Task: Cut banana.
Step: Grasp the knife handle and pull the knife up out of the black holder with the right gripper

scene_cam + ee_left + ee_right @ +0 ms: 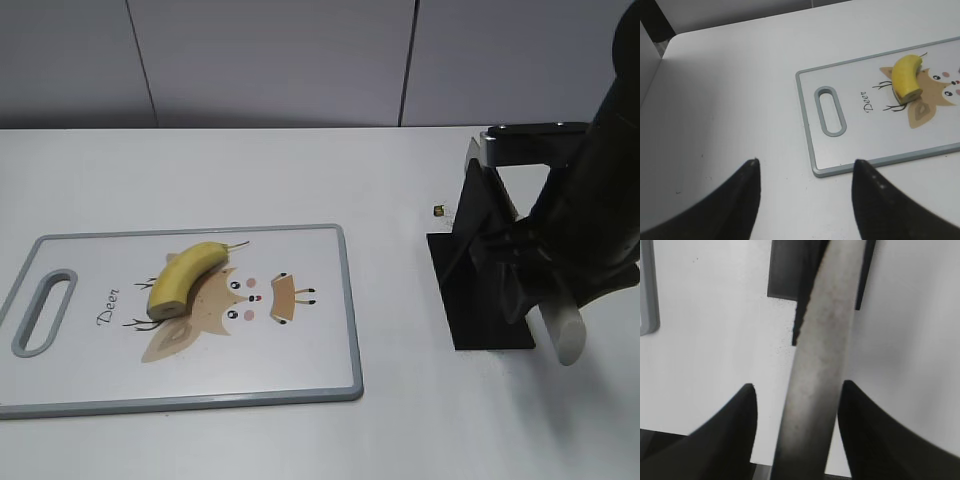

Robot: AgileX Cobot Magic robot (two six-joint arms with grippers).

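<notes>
While the banana (187,277) lies on the cutting board (320,350) over the deer print in the exterior view, the right arm (590,200) hangs above a black knife stand (485,270) on the white bench (300,170); a pale handle (563,335) sticks out below it.

From the left wrist, the left pincer (805,167) stands apart over bare bench, well away from the banana (906,78).

From the right wrist, the right pincer (797,387) has its fingers on both sides of the pale handle (822,350); I cannot tell whether they press it.
</notes>
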